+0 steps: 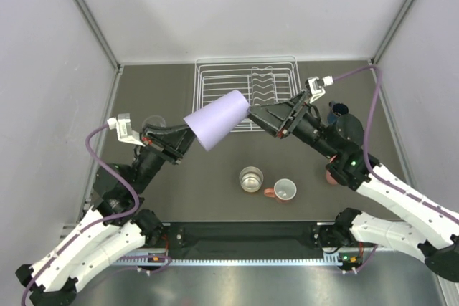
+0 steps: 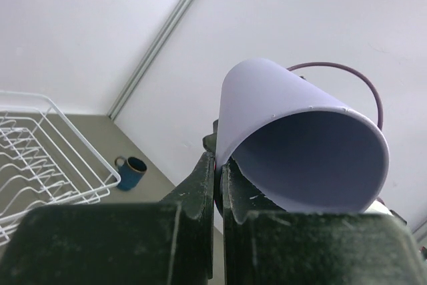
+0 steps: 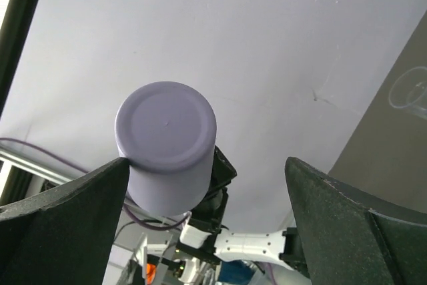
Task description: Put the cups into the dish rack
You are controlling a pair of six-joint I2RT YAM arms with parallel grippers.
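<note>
My left gripper (image 1: 188,134) is shut on the rim of the lavender tumbler (image 1: 217,120) and holds it on its side, high above the table. In the left wrist view the fingers (image 2: 219,158) pinch the tumbler's wall (image 2: 293,118). My right gripper (image 1: 254,112) is open at the tumbler's base (image 3: 165,131), which sits close to one finger (image 3: 100,191). The white dish rack (image 1: 215,84) stands behind, with no cups in it. The steel cup (image 1: 251,178) and the salmon-pink mug (image 1: 285,190) stand at the front centre. The dark blue mug (image 1: 338,110) stands right of the rack. The pink tumbler (image 1: 331,175) is mostly hidden by the right arm.
A clear glass (image 1: 153,123) stands at the left, partly behind the left arm, and shows faintly in the right wrist view (image 3: 410,95). The left wrist view shows the rack's corner (image 2: 83,137) and the blue mug (image 2: 131,172). Grey walls enclose the table.
</note>
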